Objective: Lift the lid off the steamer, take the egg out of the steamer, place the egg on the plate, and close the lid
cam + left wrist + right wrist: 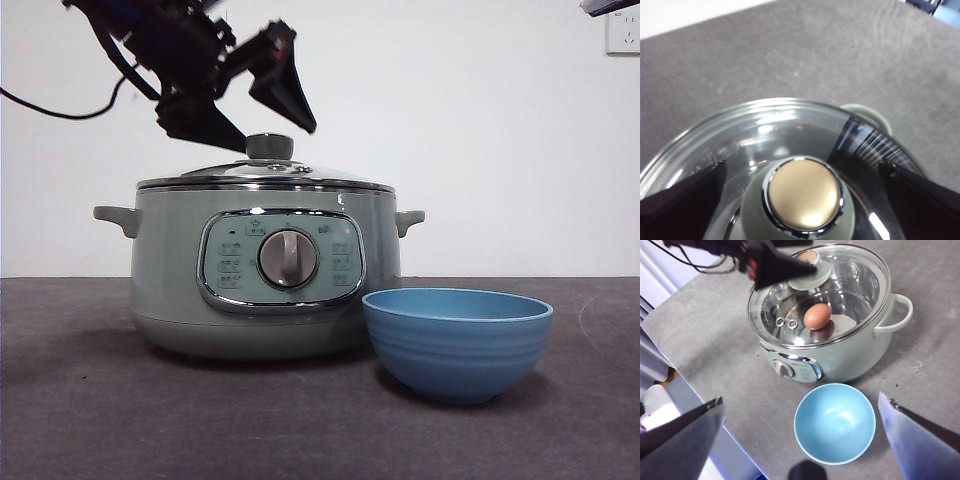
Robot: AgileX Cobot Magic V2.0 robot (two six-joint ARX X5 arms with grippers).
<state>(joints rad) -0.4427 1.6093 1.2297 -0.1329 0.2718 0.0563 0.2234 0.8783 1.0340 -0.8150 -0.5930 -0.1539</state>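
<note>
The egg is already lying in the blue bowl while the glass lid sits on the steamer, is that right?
Not quite. The brown egg is inside the steamer, under the closed glass lid; the blue bowl holds nothing. The right wrist view shows it. The lid does sit on the steamer, with the left gripper open around its knob.

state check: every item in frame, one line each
lid: closed, seated on the steamer
steamer: upright on the table, lid on
egg: inside the steamer, seen through the glass
bowl: empty, upright in front of the steamer
left gripper: open, jaws on either side of the lid's knob, not closed on it
right gripper: open, high above the bowl, holding nothing
</note>
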